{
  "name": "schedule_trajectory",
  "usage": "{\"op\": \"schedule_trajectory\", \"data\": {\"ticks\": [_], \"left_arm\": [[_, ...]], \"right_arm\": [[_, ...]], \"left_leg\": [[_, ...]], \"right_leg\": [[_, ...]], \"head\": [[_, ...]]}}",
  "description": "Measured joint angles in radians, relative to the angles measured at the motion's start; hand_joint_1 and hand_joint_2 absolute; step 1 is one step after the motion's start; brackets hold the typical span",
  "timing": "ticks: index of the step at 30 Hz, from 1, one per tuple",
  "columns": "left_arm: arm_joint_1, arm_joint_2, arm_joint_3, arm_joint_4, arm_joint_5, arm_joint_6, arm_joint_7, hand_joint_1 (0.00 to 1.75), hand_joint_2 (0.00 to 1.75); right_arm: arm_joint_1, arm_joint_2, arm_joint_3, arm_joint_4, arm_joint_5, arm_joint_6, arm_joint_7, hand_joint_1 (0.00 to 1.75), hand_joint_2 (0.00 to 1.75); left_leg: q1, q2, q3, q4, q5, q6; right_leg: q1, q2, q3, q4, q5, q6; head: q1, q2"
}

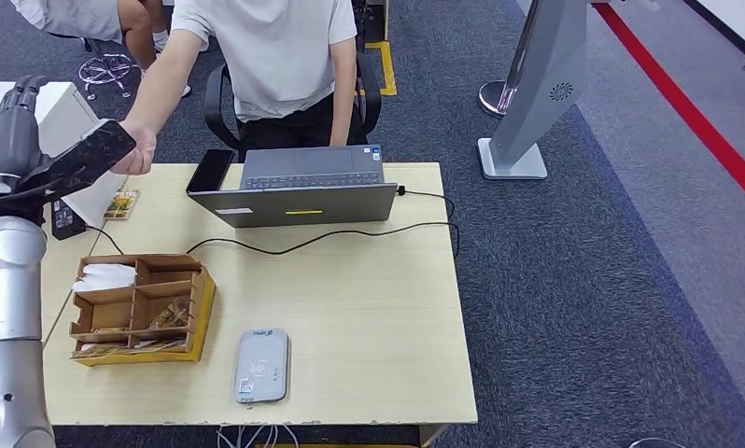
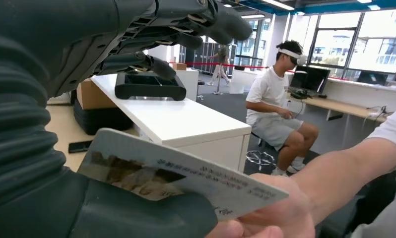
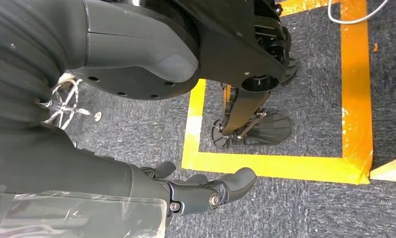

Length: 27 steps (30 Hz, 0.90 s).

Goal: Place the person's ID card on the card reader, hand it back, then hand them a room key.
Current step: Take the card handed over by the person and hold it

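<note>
The left hand (image 2: 87,198) is raised past the table's far left corner, its thumb under the ID card (image 2: 186,178) — the person's hand (image 2: 265,213) pinches the other end. The right hand (image 3: 201,191) hangs over carpet, fingers loosely apart, holding nothing. The card reader (image 1: 261,365) lies near the table's (image 1: 369,317) front edge.

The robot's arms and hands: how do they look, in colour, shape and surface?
The left arm is made of smooth silver rounded segments. The left hand is dark grey to black, with a ribbed cover at the wrist and a thick grey thumb. The right hand has dark jointed fingers with small round screws and a clear plastic film near the wrist.
</note>
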Motion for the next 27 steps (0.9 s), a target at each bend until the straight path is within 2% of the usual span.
{"op": "schedule_trajectory", "data": {"ticks": [12,27], "left_arm": [[-0.159,0.074,-0.169,0.159,-0.184,-0.106,0.173,1.75,1.75],[-0.181,0.093,-0.201,0.193,-0.174,-0.106,0.202,1.75,1.75]], "right_arm": [[-0.013,0.001,-0.015,0.015,0.091,0.015,0.023,0.00,1.75],[-0.018,0.007,-0.025,0.024,0.115,0.016,0.029,0.00,1.75]], "left_leg": [[0.000,0.000,-0.001,0.000,0.000,0.000],[0.000,0.000,-0.001,0.000,0.000,0.000]], "right_leg": [[0.000,0.000,0.000,0.001,0.000,0.000],[0.000,0.000,0.000,0.001,0.000,0.000]], "head": [[-0.001,0.000],[-0.001,0.000]]}}
